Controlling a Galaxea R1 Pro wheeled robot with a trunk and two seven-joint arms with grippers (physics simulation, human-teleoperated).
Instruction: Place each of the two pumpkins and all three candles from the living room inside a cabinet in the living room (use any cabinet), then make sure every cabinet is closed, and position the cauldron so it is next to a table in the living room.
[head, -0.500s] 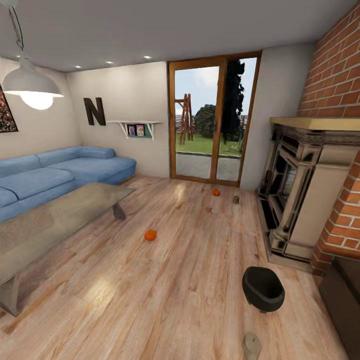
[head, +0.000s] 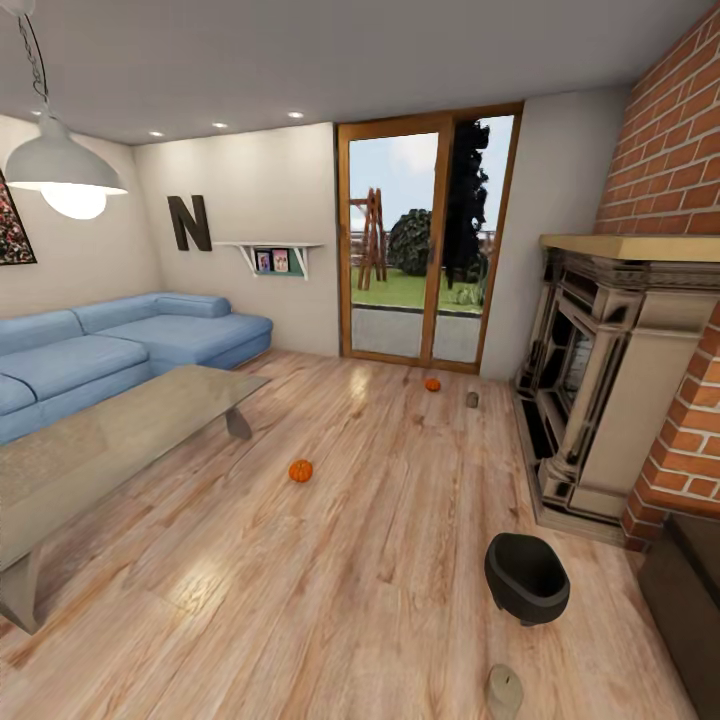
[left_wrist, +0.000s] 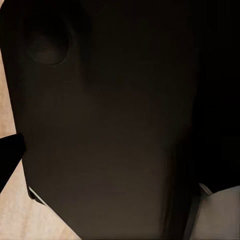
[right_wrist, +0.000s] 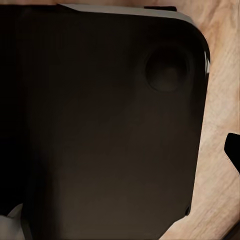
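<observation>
Each wrist view faces a dark rounded panel over wood floor (right_wrist: 220, 90), so I cannot tell either gripper's opening; the cauldron (head: 527, 577) stands near the fireplace (head: 600, 380); one candle (head: 504, 690) lies before it; one pumpkin sits near the glass door, one beside the table (head: 120, 440).

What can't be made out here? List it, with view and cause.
- Third candle: the head view has one candle cut by the bottom edge, another tiny and distant.
- Cabinet: cropped by the right edge; drawers unreadable.
- Both hands' state: a dark panel blocks each wrist view.
</observation>
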